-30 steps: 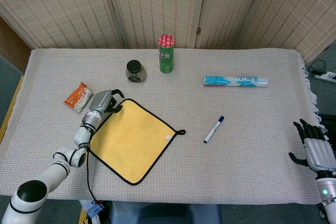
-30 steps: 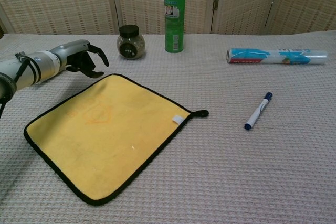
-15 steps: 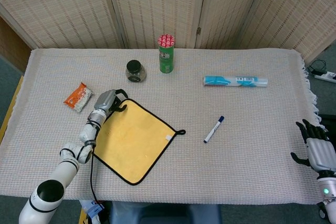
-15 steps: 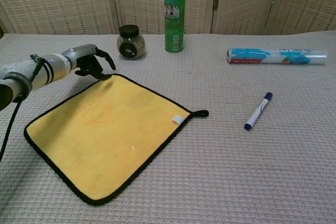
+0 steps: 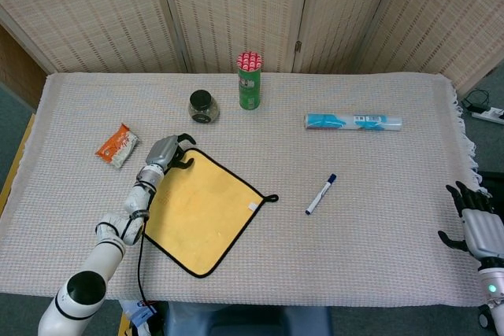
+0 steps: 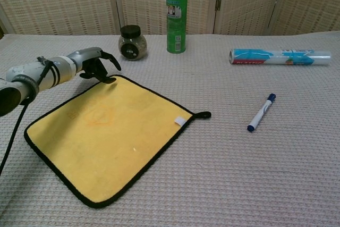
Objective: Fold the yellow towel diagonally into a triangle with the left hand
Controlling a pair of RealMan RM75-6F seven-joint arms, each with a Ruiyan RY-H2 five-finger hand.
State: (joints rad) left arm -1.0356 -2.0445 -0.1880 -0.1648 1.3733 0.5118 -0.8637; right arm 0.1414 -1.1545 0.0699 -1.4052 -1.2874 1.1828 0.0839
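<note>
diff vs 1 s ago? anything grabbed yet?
The left hand has moved right along the table to the far corner of the yellow towel; its fingertips now sit at the black edge there. No grip is visible yet, and the towel lies flat as before. The right hand has slid slightly lower at the table's edge, still holding nothing. Marker, jar, green can and roll are unmoved.

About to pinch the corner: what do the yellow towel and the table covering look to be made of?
Yellow towel: soft matte cloth, probably microfibre, lying limp and flat, with stitched black edging and a hang loop. Table covering: pale woven fabric, waffle-like grid texture, fringed at the right edge. Left hand is at the towel's far corner.
</note>
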